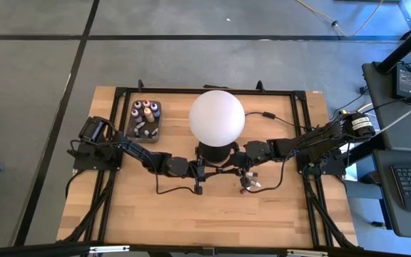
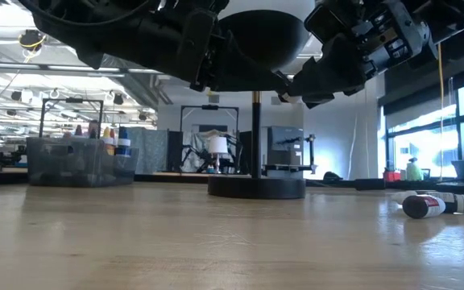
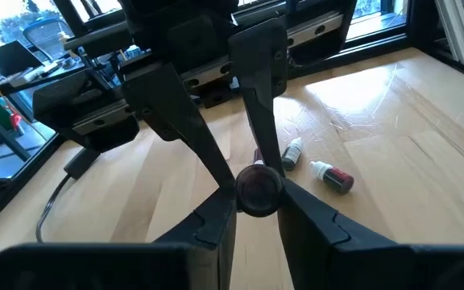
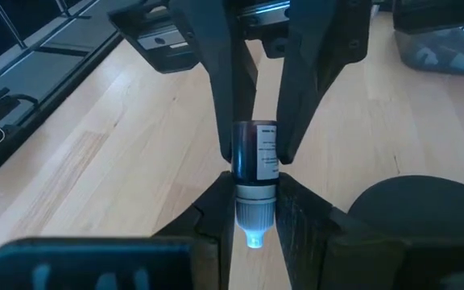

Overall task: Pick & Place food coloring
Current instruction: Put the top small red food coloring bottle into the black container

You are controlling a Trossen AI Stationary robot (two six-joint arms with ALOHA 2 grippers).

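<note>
Both grippers meet near the middle of the table, just in front of the globe lamp (image 1: 217,118) and its dark base. The right gripper (image 4: 254,181) is closed on a small dark bottle (image 4: 255,157), its fingers pinching the neck and lower body. The bottle's long axis runs along the fingers, with the white dropper cap pointing back toward the wrist and the dark body pointing out past the fingertips. The left gripper (image 3: 258,193) has its jaws drawn narrow around a dark round end (image 3: 258,189), probably the base of a bottle; whether it is the same bottle the right gripper holds cannot be told.

If both grippers have one bottle, the main risk is a pull between them: either arm moving off while the other grips could twist the bottle out, or pop its cap. The left's hold looks to be on a rounded end only, so it could slip.

Three more bottles (image 3: 312,169) lie on their sides on the wood just right of the grippers, caps pointing different ways in the left wrist view; a low sweep could roll them. The tray (image 1: 146,120), at the far left, already holds several upright bottles and stands well apart from the grippers, so a weak grip has a long carry to survive
</note>
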